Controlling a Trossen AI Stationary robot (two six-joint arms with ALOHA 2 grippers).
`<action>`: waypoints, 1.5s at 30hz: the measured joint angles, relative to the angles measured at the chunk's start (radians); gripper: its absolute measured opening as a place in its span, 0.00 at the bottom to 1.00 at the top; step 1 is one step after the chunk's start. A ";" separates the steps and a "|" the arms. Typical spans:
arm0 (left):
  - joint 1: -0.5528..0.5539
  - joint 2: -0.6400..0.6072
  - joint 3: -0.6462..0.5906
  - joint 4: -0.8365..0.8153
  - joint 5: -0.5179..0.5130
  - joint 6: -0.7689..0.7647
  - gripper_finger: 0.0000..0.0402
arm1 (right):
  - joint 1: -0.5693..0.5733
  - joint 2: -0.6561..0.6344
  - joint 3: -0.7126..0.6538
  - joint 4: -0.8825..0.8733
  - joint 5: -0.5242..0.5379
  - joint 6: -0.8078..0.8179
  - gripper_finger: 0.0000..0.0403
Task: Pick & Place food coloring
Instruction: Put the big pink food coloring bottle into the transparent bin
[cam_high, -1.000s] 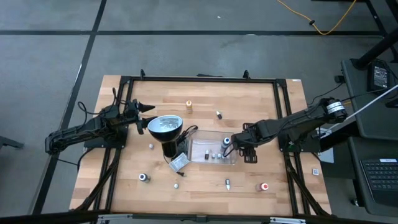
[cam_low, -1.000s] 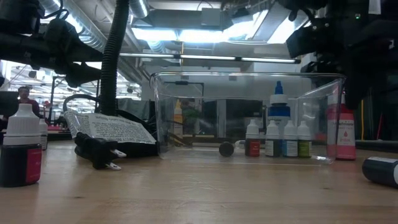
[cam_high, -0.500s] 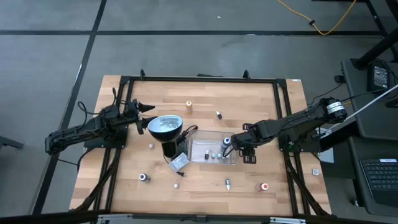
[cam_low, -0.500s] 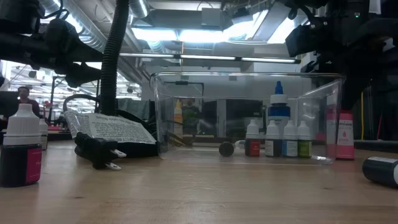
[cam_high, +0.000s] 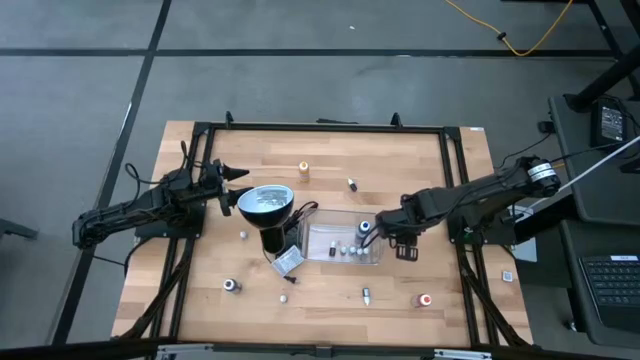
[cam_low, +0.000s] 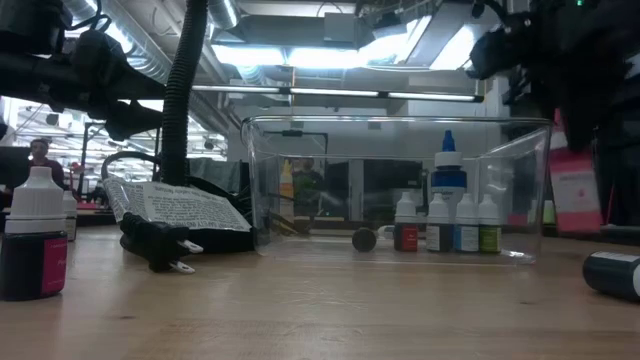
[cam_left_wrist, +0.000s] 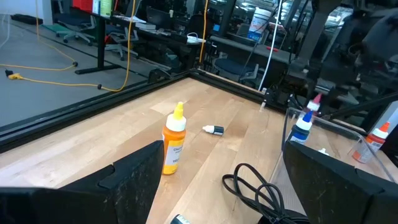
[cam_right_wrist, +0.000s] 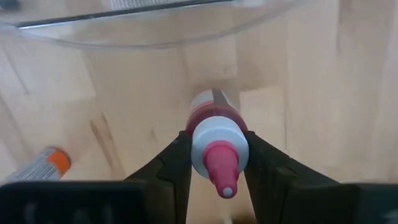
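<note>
Right gripper (cam_right_wrist: 214, 163) pinching a pink-capped food coloring bottle (cam_right_wrist: 214, 146), apparently lifted off the wooden surface (cam_high: 330, 150), just at 3 o'clock of the clear tray (cam_high: 318, 256), left gripper (cam_high: 232, 187) spread, waiting at 9 o'clock.

Your right gripper (cam_right_wrist: 214, 163) has closed its fingers around the pink bottle (cam_low: 575, 190) just outside the clear tray (cam_low: 520, 140) and raised it off the table (cam_low: 320, 310), where it stood 1 second ago.
</note>
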 joint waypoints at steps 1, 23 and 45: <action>0.000 0.000 0.000 0.000 0.000 -0.001 0.80 | 0.000 0.000 0.021 -0.029 0.000 0.005 0.30; 0.000 0.000 0.000 0.000 0.000 0.000 0.80 | -0.001 0.190 0.726 -0.323 0.153 -0.025 0.30; 0.000 0.000 0.000 0.000 0.000 -0.001 0.80 | -0.071 0.523 0.819 -0.128 0.099 -0.215 0.31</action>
